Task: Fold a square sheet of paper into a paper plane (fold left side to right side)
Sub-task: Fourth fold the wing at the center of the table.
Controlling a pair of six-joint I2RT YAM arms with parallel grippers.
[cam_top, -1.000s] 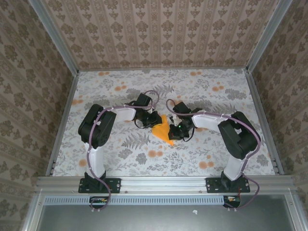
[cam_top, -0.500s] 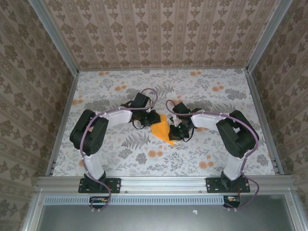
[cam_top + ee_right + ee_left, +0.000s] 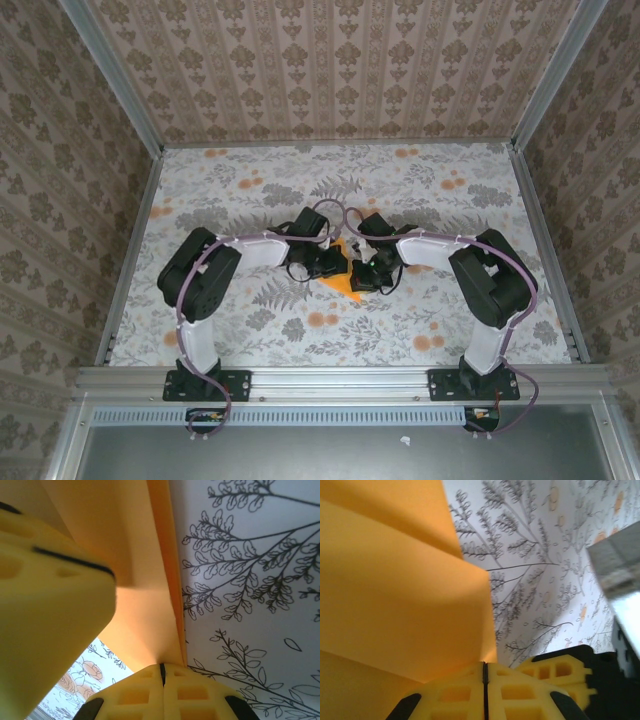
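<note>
1. Since the earlier frame, the left gripper (image 3: pixel 330 263) has swung right to meet the right gripper (image 3: pixel 366 277). It now covers most of the square sheet of paper (image 3: pixel 344 285), so far less orange shows from above.
2. Nearest the arm bases, one orange tip of the sheet lies on the flowered cloth (image 3: pixel 250 190) at mid-table, just in front of both grippers.
3. Right gripper (image 3: pixel 161 672): its fingers are pressed together, and a folded edge of the paper (image 3: pixel 140 605) runs straight into the seam between them. The paper is pinched.
4. Left gripper (image 3: pixel 484 680): its fingers are likewise closed, and the lower corner of a raised orange panel (image 3: pixel 395 590) enters their seam.
5. In the right wrist view, the blurred yellow block (image 3: pixel 50 580) beside the paper is probably a left-gripper finger. It is too close to be sure.
6. Beyond the grippers the cloth continues to the far wall.
7. Judged step: carrying the left side over onto the right.
   - Keep the right pinch fixed as the anchor.
   - Move the left pinch in a low arc.
   - Align the edges before pressing.
   - Release only once the layers lie flush; otherwise the crease will skew.
</note>
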